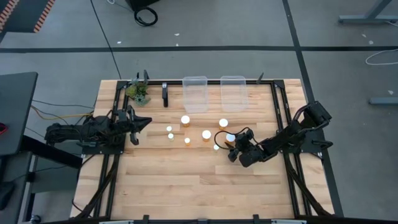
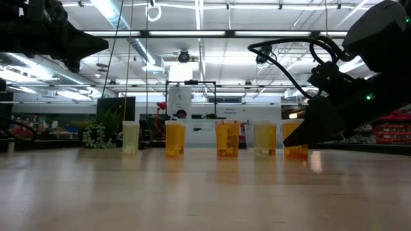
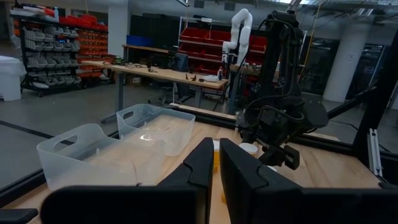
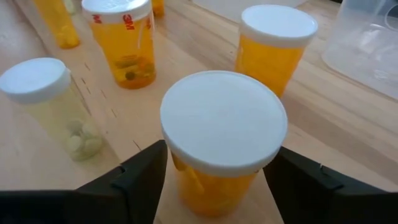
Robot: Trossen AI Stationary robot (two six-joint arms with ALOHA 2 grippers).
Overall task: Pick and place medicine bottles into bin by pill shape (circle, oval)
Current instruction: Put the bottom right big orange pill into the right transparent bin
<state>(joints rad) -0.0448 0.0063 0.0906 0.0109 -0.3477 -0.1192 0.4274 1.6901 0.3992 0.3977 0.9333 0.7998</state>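
Observation:
Several amber bottles with white caps stand upright on the wooden table. My right gripper is low at the table's right and open. Its two fingers stand on either side of a wide amber bottle; I cannot tell whether they touch it. That bottle stands on its base on the table. Other bottles stand farther left. My left gripper waits shut and empty, raised over the table's left side.
Two clear plastic bins stand side by side at the far edge. A green plant sprig sits at the far left. Close to the flanked bottle are a pale bottle and two amber ones.

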